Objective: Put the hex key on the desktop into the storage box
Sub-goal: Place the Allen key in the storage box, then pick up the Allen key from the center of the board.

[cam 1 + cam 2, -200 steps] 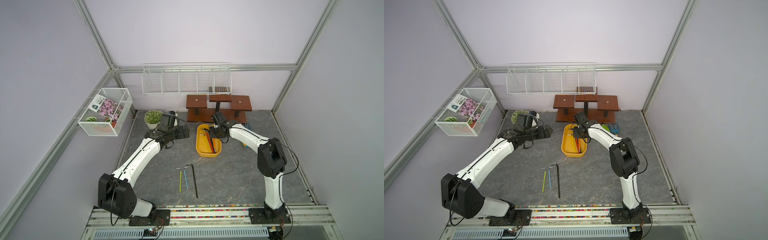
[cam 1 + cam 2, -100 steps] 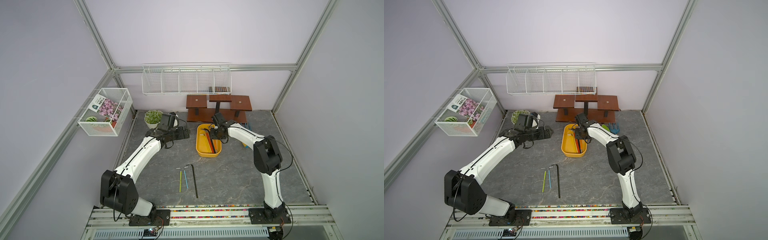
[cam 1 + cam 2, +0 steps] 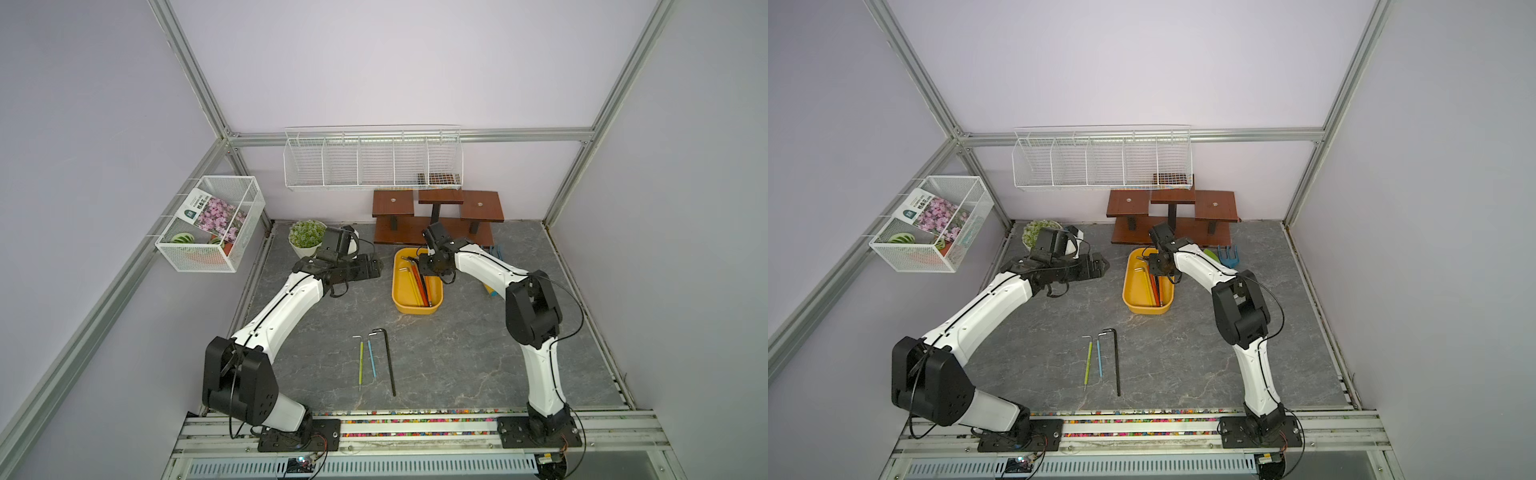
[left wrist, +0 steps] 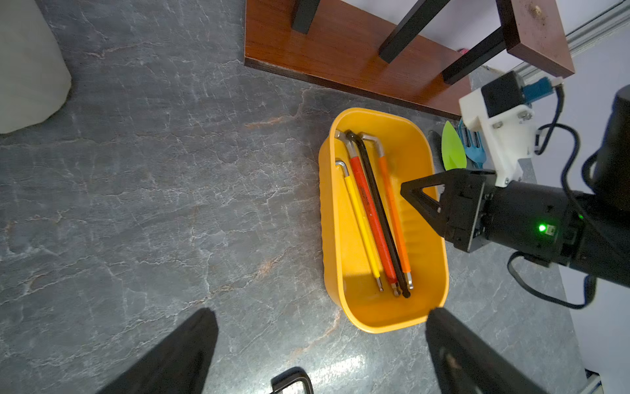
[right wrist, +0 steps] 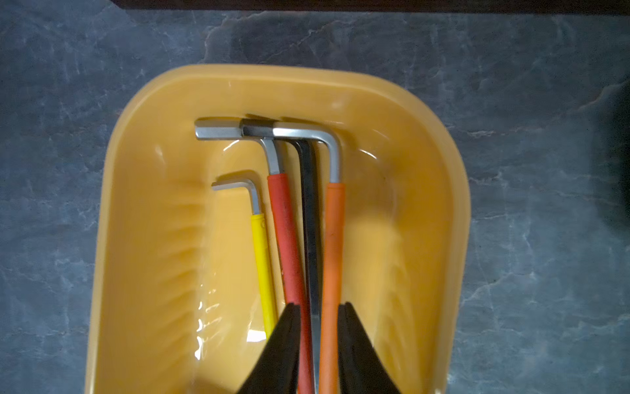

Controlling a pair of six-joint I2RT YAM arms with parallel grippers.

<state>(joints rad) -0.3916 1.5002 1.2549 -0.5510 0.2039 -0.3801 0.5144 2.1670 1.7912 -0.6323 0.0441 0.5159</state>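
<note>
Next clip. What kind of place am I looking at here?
Probably a lab robot cell staged as a workbench: an aluminium frame encloses it, the left arm and right arm are mounted on a rail, and the desktop holds tidy props like a plant.

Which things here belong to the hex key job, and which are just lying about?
Job: storage box; hex keys inside it; black hex key, blue hex key, green hex key on the desktop.
Lying about: potted plant, wooden stand, wire baskets, garden tools.
</note>
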